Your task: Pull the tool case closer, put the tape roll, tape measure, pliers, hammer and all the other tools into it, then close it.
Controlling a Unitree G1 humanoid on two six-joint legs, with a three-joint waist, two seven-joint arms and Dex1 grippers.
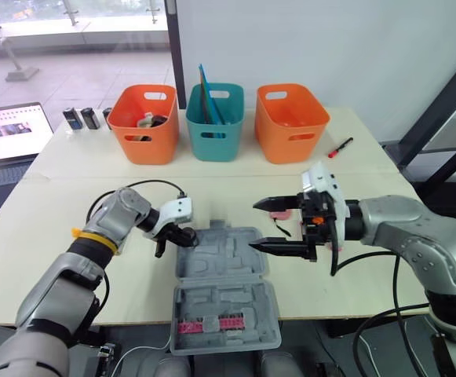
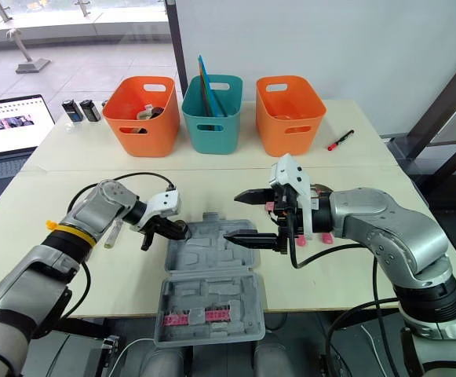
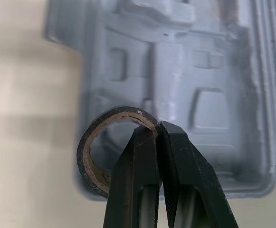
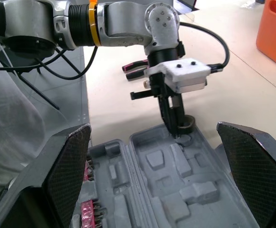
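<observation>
The grey tool case (image 1: 221, 263) lies open and flat near the table's front edge, with a row of pink bits (image 1: 212, 323) in its near half. My left gripper (image 1: 182, 236) is shut on a black tape roll (image 3: 84, 159), holding it by the rim over the far half's left edge. In the right wrist view the tape roll (image 4: 190, 123) hangs just above the moulded tray. My right gripper (image 1: 253, 226) stands open above the case's right side, nothing between its fingers. Red-handled pliers (image 4: 135, 68) lie on the table beyond the left arm.
Three bins line the back: orange (image 1: 143, 126), teal (image 1: 214, 122), orange (image 1: 290, 122). A red marker (image 1: 340, 147) lies at the back right. A laptop (image 1: 8, 141) sits at the far left. Pink-handled items (image 2: 322, 236) lie under my right wrist.
</observation>
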